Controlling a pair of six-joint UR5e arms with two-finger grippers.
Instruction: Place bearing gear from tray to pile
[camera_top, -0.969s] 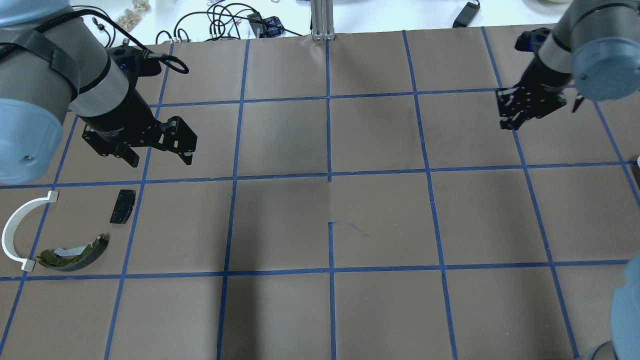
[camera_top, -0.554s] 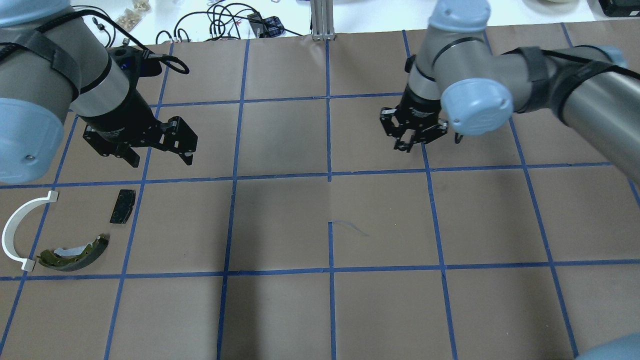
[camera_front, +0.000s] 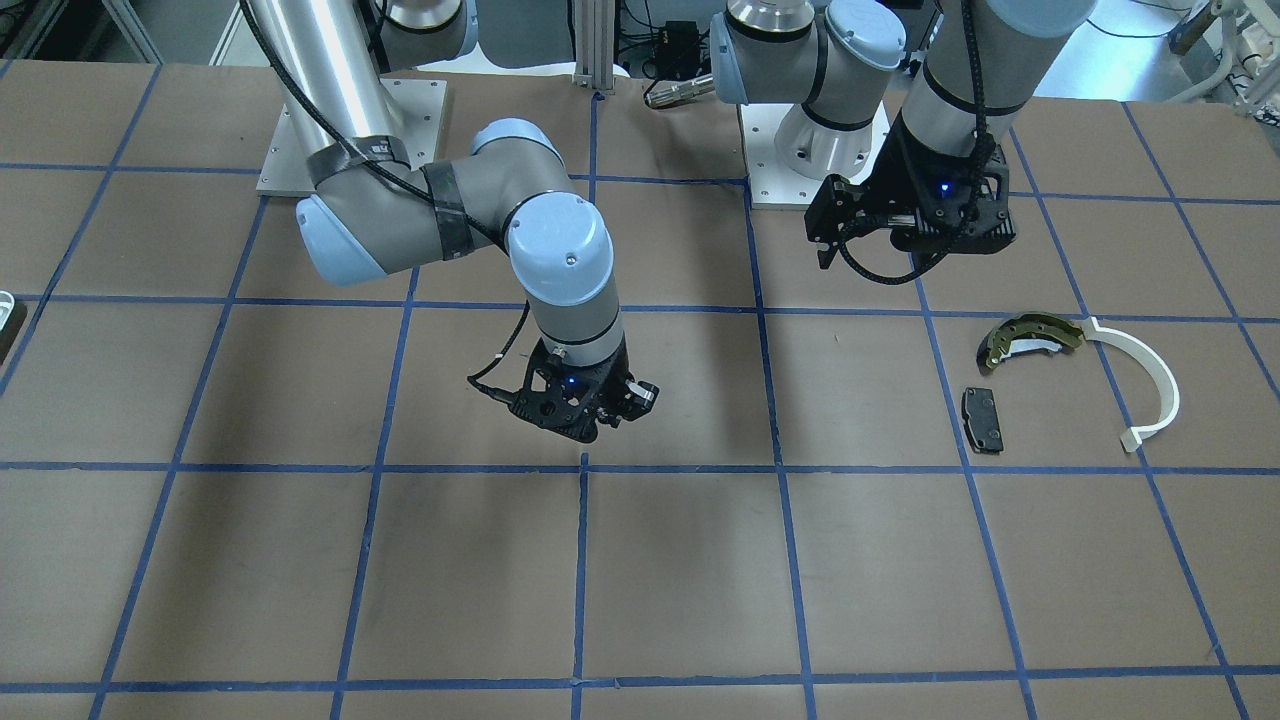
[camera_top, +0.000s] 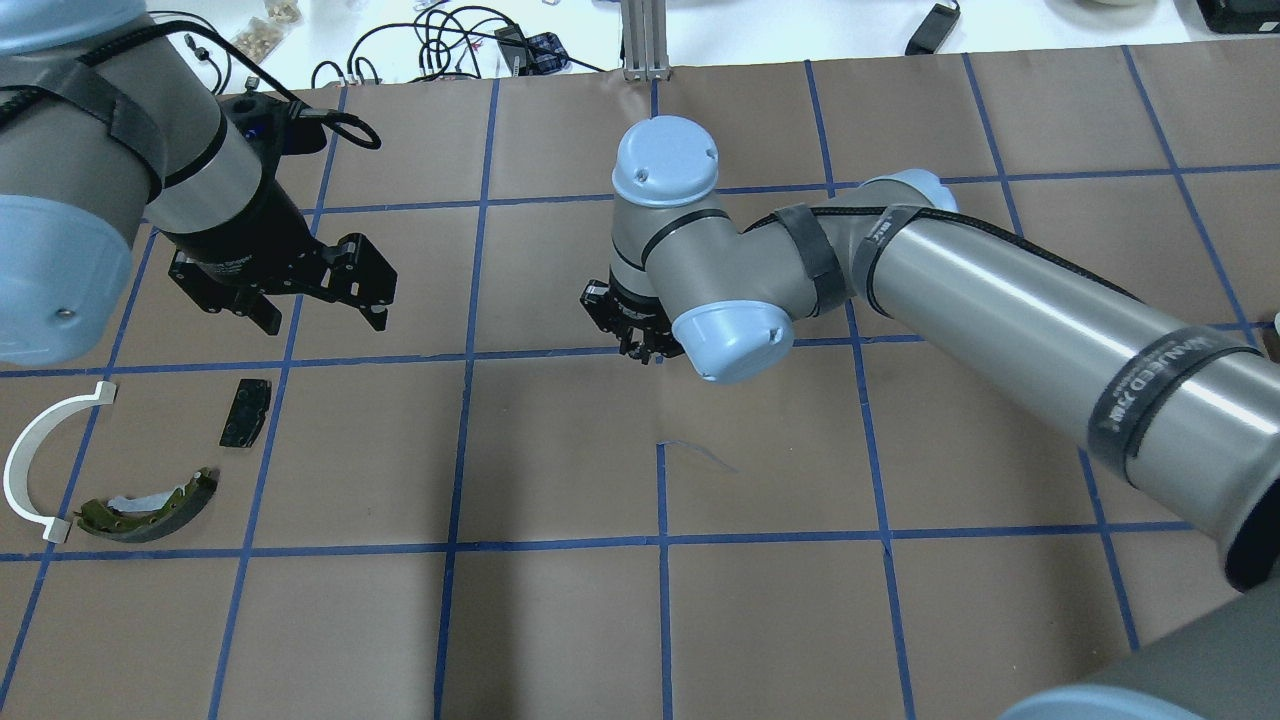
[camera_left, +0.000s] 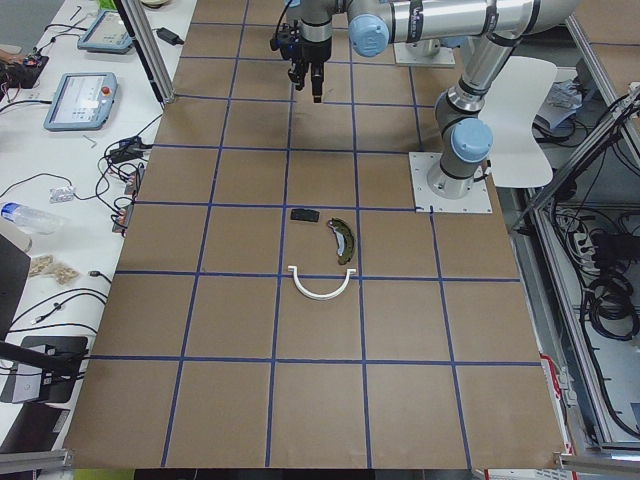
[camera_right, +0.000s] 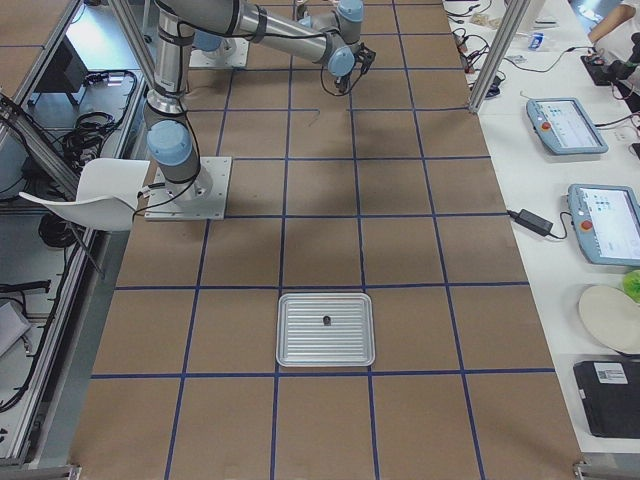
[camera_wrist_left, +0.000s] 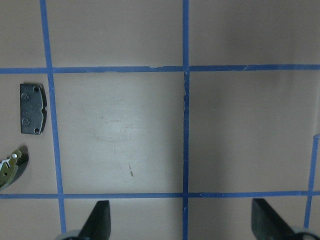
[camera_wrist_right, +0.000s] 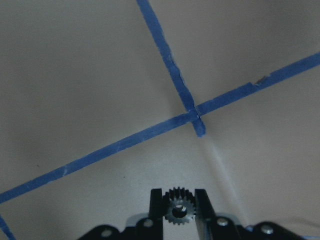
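Observation:
A small toothed bearing gear (camera_wrist_right: 179, 210) sits pinched between the fingers of my right gripper (camera_wrist_right: 179, 201), which is shut on it. That gripper (camera_top: 640, 342) hangs over the table's middle, near a tape crossing. The pile lies at the table's left: an olive brake shoe (camera_top: 150, 508), a white curved strip (camera_top: 40, 460) and a black pad (camera_top: 245, 412). My left gripper (camera_top: 320, 303) hovers open just beyond the pile, holding nothing. The silver tray (camera_right: 325, 362) rests far off at the table's right end, with one small dark part on it.
Brown paper with blue tape grid lines covers the table (camera_top: 560, 620). Cables (camera_top: 440, 40) lie past the far edge. Tablets and a plate sit on the side bench (camera_right: 600, 210) in the exterior right view.
My right arm has swept from the table's right side leftward to the middle, carrying its load. The left arm and the pile have stayed put.

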